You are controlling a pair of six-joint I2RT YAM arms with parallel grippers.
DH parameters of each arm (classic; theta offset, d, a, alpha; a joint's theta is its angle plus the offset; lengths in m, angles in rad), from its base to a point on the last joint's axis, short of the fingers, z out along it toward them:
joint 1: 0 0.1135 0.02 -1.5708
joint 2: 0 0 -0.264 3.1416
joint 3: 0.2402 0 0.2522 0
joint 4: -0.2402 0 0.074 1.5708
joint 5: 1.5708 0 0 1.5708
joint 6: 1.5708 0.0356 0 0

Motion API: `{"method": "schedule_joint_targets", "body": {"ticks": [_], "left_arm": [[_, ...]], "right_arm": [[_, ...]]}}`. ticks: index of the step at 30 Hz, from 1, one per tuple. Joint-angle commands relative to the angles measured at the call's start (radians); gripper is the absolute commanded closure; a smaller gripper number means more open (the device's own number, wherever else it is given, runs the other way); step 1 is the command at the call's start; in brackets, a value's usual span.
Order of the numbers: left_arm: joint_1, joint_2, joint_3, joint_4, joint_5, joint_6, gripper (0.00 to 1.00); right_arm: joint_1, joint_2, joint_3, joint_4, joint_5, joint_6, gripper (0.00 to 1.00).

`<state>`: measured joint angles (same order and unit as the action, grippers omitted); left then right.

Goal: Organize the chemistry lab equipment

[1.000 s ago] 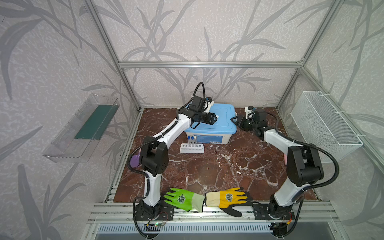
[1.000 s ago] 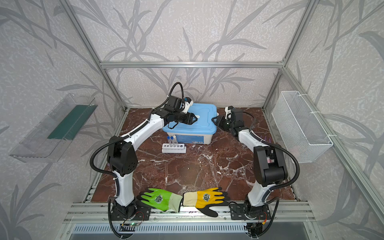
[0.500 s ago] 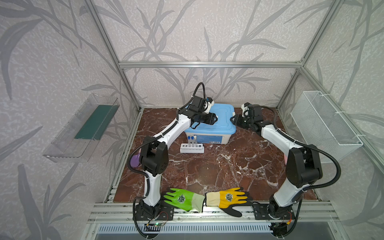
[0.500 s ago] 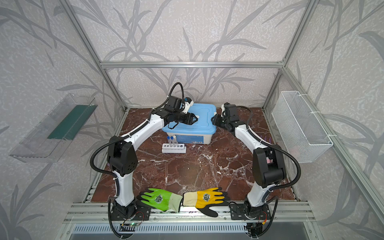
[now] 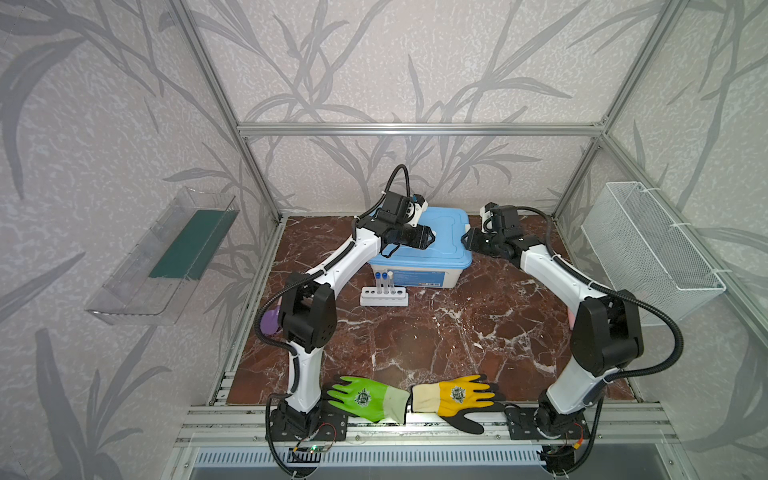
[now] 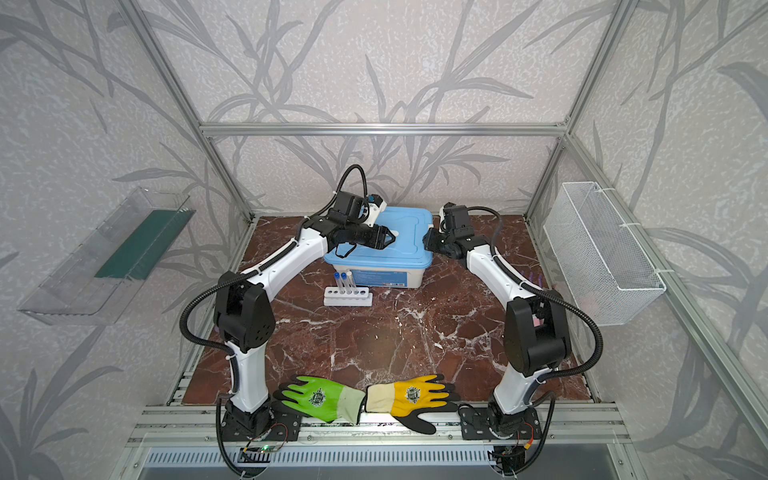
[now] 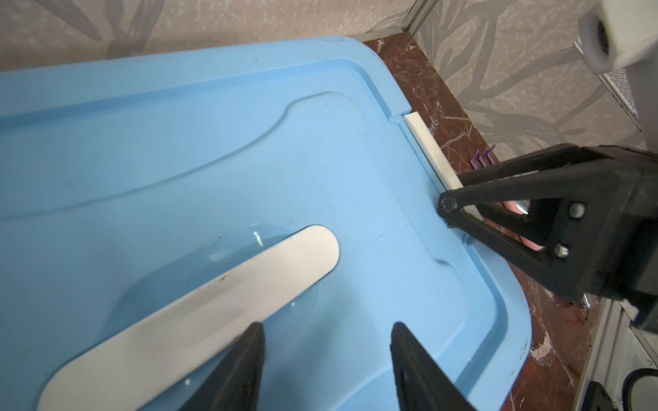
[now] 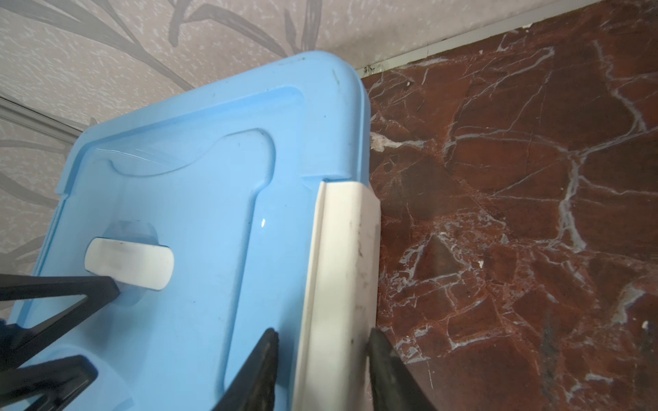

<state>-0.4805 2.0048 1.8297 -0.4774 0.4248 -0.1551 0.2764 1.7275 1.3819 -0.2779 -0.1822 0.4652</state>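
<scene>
Right gripper (image 8: 320, 332) closer, astride white latch (image 8: 341, 249); test tubes (image 5: 384, 281) upright in rack (image 5: 384, 298).

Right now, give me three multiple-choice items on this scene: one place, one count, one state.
1. Where is the rack? A in the wire basket; B just in front of the box; C on the wall shelf.
2. How many gloves? A one; B two; C four.
3. The lid is: A on; B off; C propped open.
Key: B, it stands before the box's front wall; B, one green, one yellow glove; A, it sits flat on the box.
</scene>
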Motion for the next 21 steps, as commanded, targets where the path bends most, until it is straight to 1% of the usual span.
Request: {"method": "schedule_joint_targets", "body": {"ticks": [1, 3, 5, 10, 11, 14, 17, 21], "left_arm": [[0.010, -0.014, -0.008, -0.020, -0.015, 0.001, 0.38], [0.016, -0.029, -0.015, -0.013, -0.027, 0.000, 0.36], [0.028, -0.049, -0.028, 0.008, -0.022, -0.014, 0.34], [0.039, -0.087, -0.029, 0.051, -0.031, -0.047, 0.34], [0.041, -0.097, -0.032, 0.060, -0.033, -0.055, 0.34], [0.058, -0.151, -0.085, 0.132, -0.031, -0.095, 0.33], [0.097, -0.204, -0.146, 0.214, -0.011, -0.162, 0.33], [0.183, -0.250, -0.202, 0.250, 0.037, -0.252, 0.31]], "right_arm": [[0.005, -0.009, 0.042, -0.073, 0.023, -0.039, 0.58], [0.006, -0.015, 0.056, -0.079, 0.020, -0.053, 0.56], [0.006, -0.016, 0.072, -0.080, 0.002, -0.078, 0.53], [0.006, -0.016, 0.114, -0.098, 0.002, -0.117, 0.50], [0.006, -0.043, 0.122, -0.097, 0.000, -0.126, 0.50], [0.021, -0.056, 0.156, -0.115, 0.000, -0.170, 0.49], [0.060, -0.063, 0.185, -0.142, 0.011, -0.231, 0.46], [0.123, -0.058, 0.195, -0.142, 0.032, -0.295, 0.42]]}}
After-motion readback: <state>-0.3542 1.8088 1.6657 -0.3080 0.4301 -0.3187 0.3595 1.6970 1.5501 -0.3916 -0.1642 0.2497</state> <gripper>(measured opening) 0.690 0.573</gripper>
